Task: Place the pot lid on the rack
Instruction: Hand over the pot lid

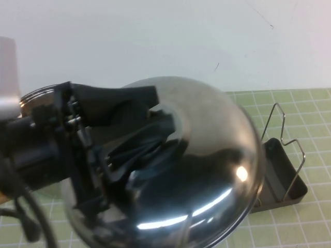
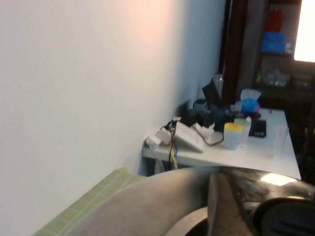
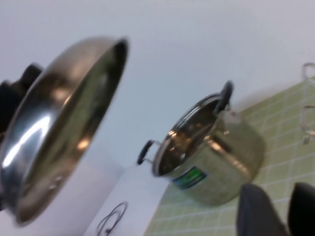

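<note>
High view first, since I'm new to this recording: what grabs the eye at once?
The pot lid, a big shiny dome, fills the middle of the high view, held up close to the camera by the left gripper at its centre. Behind its right edge sits the rack on the green mat. The right gripper moves low, open, near the steel pot.

White wall (image 1: 155, 36), cluttered desk (image 2: 256, 147).

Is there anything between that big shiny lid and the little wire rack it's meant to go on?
Nothing visible. The left gripper holds the pot lid raised, well away from the rack. The pot stands elsewhere; the right gripper hangs apart.
</note>
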`<state>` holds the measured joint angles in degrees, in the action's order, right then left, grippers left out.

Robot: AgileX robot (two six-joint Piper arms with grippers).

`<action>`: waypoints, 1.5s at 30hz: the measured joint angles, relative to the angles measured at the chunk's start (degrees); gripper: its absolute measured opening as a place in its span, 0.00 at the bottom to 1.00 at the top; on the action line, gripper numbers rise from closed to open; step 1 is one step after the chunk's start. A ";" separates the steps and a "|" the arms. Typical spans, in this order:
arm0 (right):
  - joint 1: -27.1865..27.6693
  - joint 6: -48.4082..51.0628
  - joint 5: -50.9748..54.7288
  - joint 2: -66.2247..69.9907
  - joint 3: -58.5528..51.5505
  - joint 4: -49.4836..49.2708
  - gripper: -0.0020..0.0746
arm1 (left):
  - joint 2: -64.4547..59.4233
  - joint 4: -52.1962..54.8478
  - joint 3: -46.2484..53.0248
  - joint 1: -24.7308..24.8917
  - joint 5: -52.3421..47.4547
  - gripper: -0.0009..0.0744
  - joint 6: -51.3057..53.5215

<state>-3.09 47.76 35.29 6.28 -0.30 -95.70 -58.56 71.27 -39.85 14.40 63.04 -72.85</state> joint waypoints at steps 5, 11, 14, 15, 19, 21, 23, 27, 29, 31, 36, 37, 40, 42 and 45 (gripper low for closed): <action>-0.31 0.57 5.49 8.61 7.47 -0.78 0.54 | -6.99 -13.97 0.00 6.57 -2.11 0.42 3.80; -0.31 1.41 11.30 18.72 15.46 -0.78 0.65 | -17.72 -23.82 0.00 12.44 0.96 0.42 9.79; -0.31 2.70 14.15 23.91 18.74 -0.78 0.66 | -21.97 -25.52 0.00 14.57 1.51 0.42 11.63; -0.31 2.99 14.81 25.21 19.49 -0.78 0.66 | -23.30 -25.76 0.00 15.31 1.51 0.42 12.15; -0.31 4.44 16.71 30.80 22.02 -0.78 0.66 | -26.28 -28.49 0.00 17.20 1.39 0.42 14.67; -0.31 4.96 17.15 33.25 22.25 -0.78 0.66 | -26.50 -28.98 0.00 18.05 1.39 0.42 16.42; -0.31 5.57 17.73 35.61 22.25 -0.78 0.66 | -26.50 -29.65 0.00 18.42 1.27 0.42 18.00; -0.31 6.29 19.48 37.50 22.63 -0.78 0.66 | -26.75 -32.58 0.00 18.52 0.88 0.42 19.67; -0.31 6.38 20.02 37.63 23.01 -0.78 0.66 | -26.75 -34.38 0.00 17.87 1.21 0.42 20.51; -0.31 6.56 21.00 37.63 24.35 -0.78 0.66 | -26.75 -36.72 0.00 16.47 1.34 0.42 21.26; -0.31 8.64 22.24 37.63 27.65 -0.78 0.66 | -26.75 -40.31 0.00 12.93 1.34 0.42 19.01; -0.31 9.02 21.85 37.63 27.82 -0.78 0.66 | -26.75 -40.47 0.00 12.70 1.34 0.42 18.12; -0.31 9.28 20.10 38.00 27.91 -0.78 0.66 | -26.75 -39.75 0.00 12.89 1.34 0.42 17.11; -0.31 9.37 19.00 38.39 27.91 -0.78 0.66 | -26.75 -38.90 0.00 13.47 1.34 0.42 16.99; -0.31 9.63 18.60 40.07 27.95 -0.78 0.66 | -26.75 -37.67 0.00 14.68 1.34 0.42 16.99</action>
<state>-3.40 57.39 53.89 46.35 27.65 -96.48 -85.32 33.60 -39.85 29.07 64.37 -55.86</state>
